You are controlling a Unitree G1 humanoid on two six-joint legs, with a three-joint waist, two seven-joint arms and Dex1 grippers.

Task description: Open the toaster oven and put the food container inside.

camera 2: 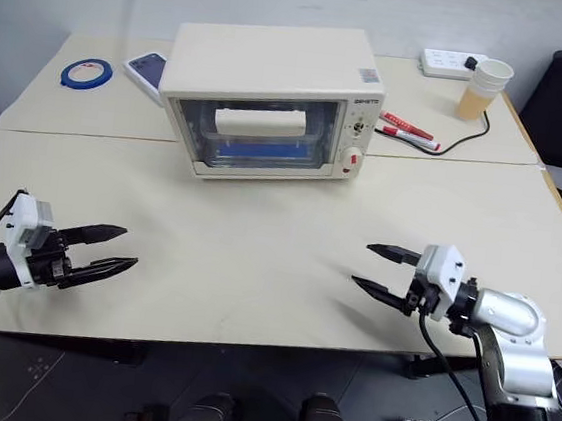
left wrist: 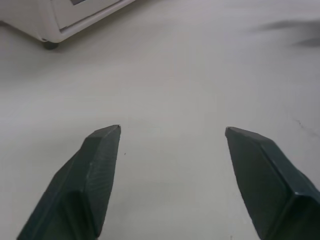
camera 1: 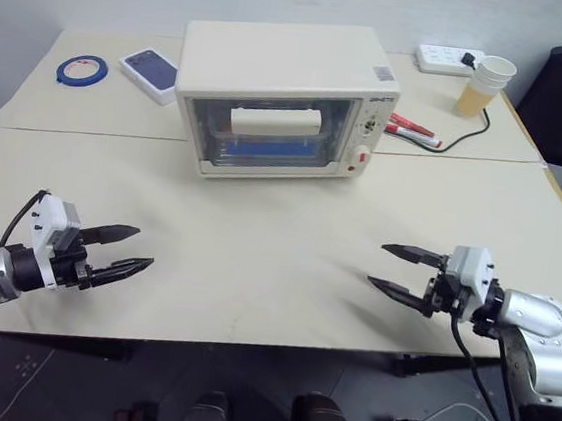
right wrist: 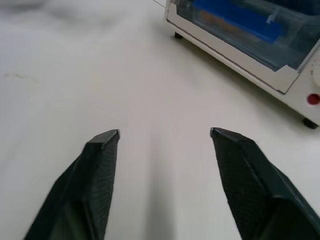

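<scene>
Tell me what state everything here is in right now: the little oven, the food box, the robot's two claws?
toaster oven: door shut, standing upright on the table.
food container: inside the oven, seen through the glass.
left gripper: open, empty, above the table.
right gripper: open, empty, above the table.
paper cup: upright to the right of the oven.
</scene>
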